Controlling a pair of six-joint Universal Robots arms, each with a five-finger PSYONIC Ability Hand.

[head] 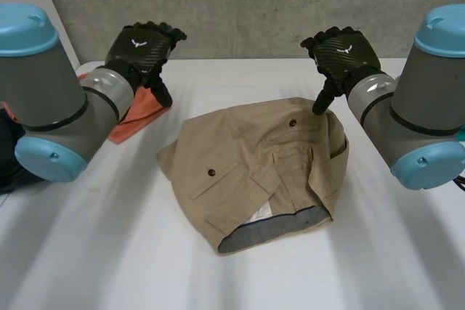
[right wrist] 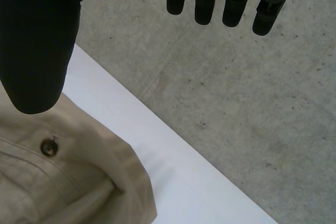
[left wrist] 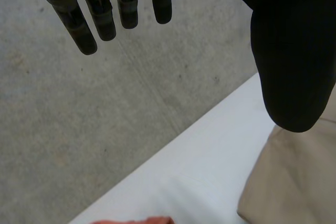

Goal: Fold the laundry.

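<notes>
A folded tan garment (head: 261, 168) with dark buttons and a grey waistband lies in the middle of the white table (head: 145, 266). My left hand (head: 145, 45) hovers open above the table's far left, apart from the garment, its fingers (left wrist: 94, 19) straight and holding nothing. The garment's edge (left wrist: 294, 177) lies below its thumb. My right hand (head: 341, 52) hangs open over the garment's far right corner, with its thumb pointing down well above the cloth. In the right wrist view, the tan cloth and one button (right wrist: 48, 148) lie under the thumb (right wrist: 39, 51), and nothing is held.
An orange-red cloth (head: 142, 114) lies at the far left of the table, under my left arm, and its edge (left wrist: 136, 221) appears in the left wrist view. A grey wall (head: 254, 5) runs behind the table's far edge. Something dark (head: 9, 150) sits at the left edge.
</notes>
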